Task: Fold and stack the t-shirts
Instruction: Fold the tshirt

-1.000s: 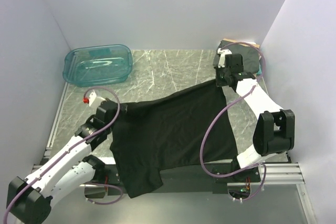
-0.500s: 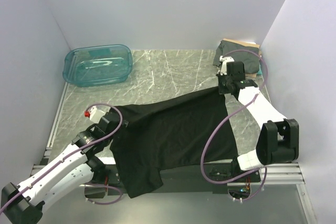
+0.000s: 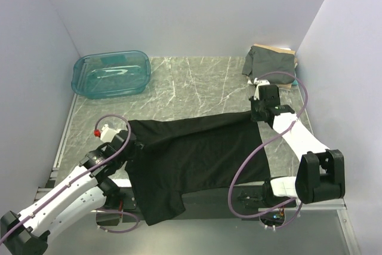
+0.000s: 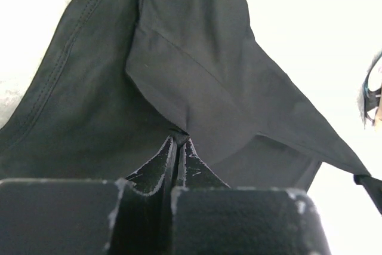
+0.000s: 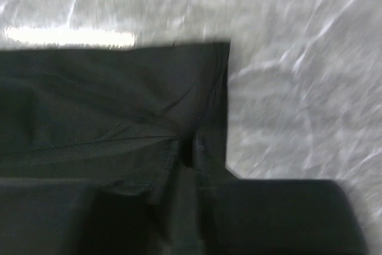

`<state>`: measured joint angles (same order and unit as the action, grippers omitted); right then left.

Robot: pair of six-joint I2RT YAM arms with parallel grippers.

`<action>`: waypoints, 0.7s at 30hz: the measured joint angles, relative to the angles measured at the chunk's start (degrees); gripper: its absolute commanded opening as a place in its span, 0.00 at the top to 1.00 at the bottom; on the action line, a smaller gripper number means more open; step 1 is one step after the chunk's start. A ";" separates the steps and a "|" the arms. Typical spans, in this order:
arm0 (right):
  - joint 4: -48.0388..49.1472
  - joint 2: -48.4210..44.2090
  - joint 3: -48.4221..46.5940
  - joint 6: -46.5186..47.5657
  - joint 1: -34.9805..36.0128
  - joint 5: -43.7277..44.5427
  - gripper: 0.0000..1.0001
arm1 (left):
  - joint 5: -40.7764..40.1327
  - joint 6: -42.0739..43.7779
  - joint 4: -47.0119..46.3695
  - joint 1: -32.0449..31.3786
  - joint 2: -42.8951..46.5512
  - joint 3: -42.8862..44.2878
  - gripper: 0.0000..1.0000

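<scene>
Black cloth is pulled out across the marble table: the black t-shirt lies spread at the near side, its lower part drooping over the near edge. The left gripper has its jaws pinched on the shirt's left corner, and the right gripper nips the far right corner. A folded dark grey-green t-shirt sits far right, a teal bin far left.

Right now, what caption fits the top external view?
Left end effector and right end effector grip the black t-shirt by its far edge; folded shirts sit far right.
</scene>
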<state>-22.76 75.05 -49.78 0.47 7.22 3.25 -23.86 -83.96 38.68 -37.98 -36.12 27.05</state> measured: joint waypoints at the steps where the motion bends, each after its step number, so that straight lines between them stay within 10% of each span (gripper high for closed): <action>1: -0.09 -0.44 0.76 -0.63 0.00 -0.24 0.71 | 0.35 0.00 0.22 0.00 0.37 -0.02 0.99; 5: -2.03 -2.43 2.43 -3.50 0.00 -1.18 0.63 | 2.78 0.02 0.24 -0.09 2.01 -0.74 0.99; 10: -2.99 -7.85 2.97 -7.34 0.00 -5.51 0.25 | 4.92 -0.46 1.57 -0.33 3.34 -2.86 0.99; 21: -5.49 -12.68 2.45 -13.35 0.00 -7.23 0.22 | 5.55 -0.81 4.31 -0.37 3.96 -2.47 0.99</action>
<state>-28.25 62.37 -47.33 -12.88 7.22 -3.99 -18.31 -84.77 42.98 -38.35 -32.16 24.58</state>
